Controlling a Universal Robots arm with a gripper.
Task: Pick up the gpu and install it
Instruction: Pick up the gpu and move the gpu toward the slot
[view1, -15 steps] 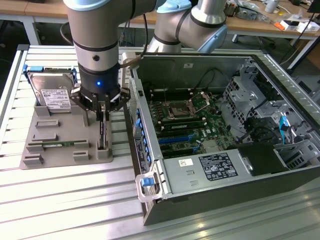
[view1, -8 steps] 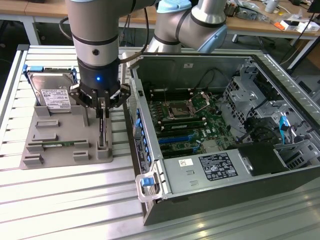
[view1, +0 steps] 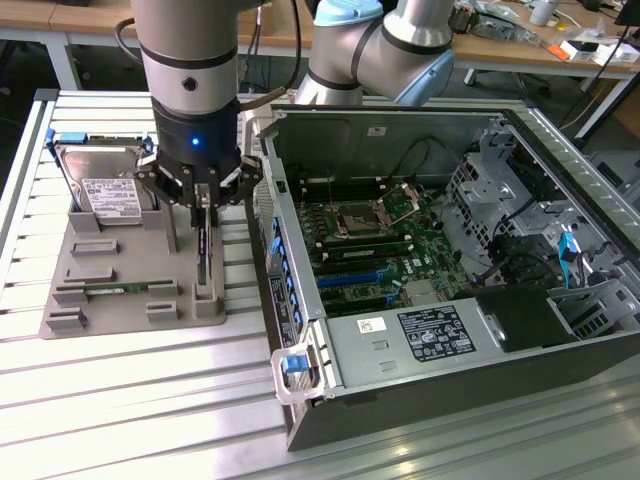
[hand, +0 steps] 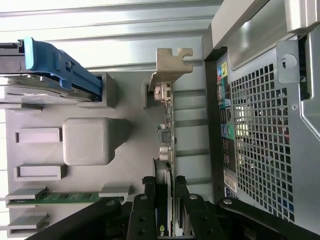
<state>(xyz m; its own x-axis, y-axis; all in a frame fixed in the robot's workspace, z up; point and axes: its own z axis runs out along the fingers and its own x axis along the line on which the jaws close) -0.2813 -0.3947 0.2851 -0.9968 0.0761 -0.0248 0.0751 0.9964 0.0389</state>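
Exterior view: black robot gripper (view1: 205, 222) right on the small flat green gpu (view1: 206, 258), stood on edge at the edge of the grey plastic tray (view1: 120, 305) nearest the open black computer case (view1: 420, 405). Wrist view: looks clamped tight between the black fingers (hand: 149, 205), silver metal bracket (hand: 170, 67) at the far end.

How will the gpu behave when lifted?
Likely stiff: the gpu is a thin board standing on edge in its holder. The gripper holds it away from the bracket, so that end may dip. Exposed parts look fragile.
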